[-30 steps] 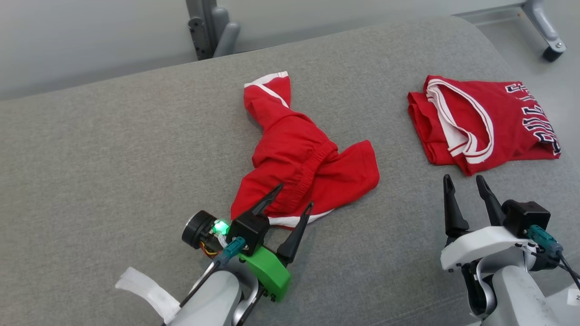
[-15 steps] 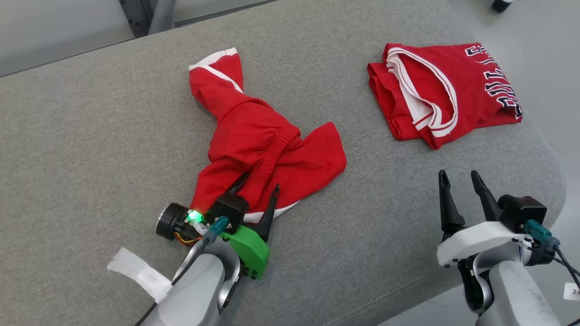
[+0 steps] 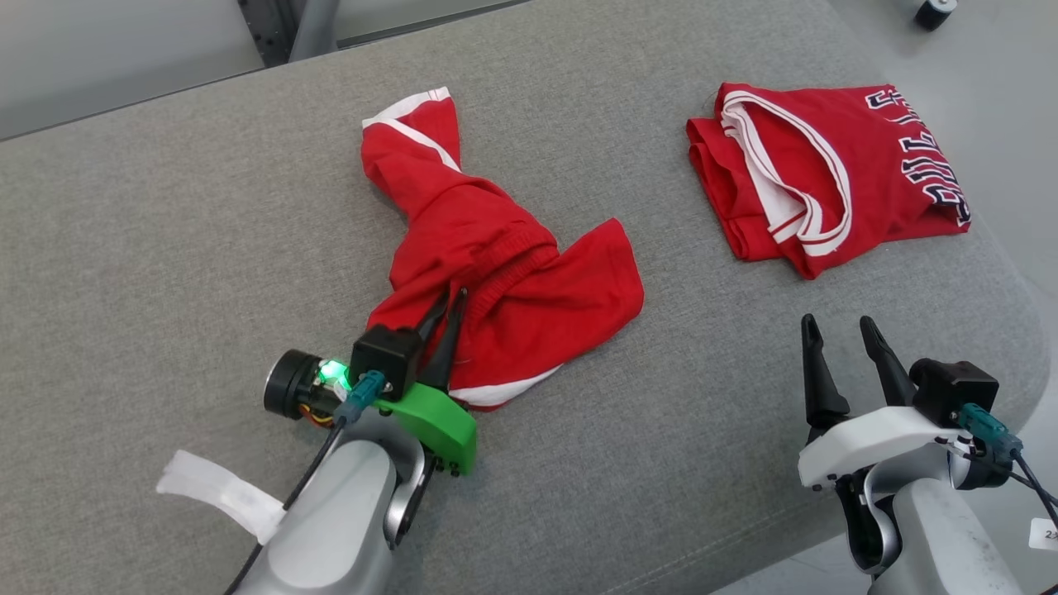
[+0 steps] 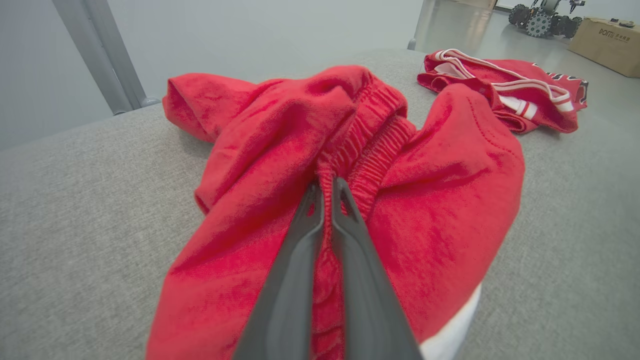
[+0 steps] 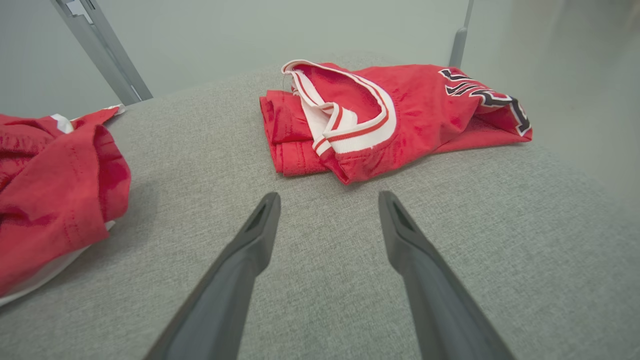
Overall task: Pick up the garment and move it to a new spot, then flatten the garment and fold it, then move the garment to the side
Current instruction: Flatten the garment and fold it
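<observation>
Change: since a second ago the left gripper [image 3: 450,296] has been pushed further onto the red shorts [image 3: 529,273], and its fingers have been brought together from wide apart.
left gripper: clenched on a ridge of the elastic waistband [image 4: 370,145], which is pinched between the two dark fingers in the left wrist view.
red shorts: crumpled at the middle of the grey cushion [image 3: 165,248]; one white-trimmed leg is stretched toward 11 o'clock, and a white hem is seen at 6 o'clock.
right gripper [image 3: 838,324]: released, fingers spread, nothing grasped; placed over bare cushion at 4 o'clock from the shorts.
red jersey [image 3: 835,165]: folded, laid at 2 o'clock from the shorts, well apart.
</observation>
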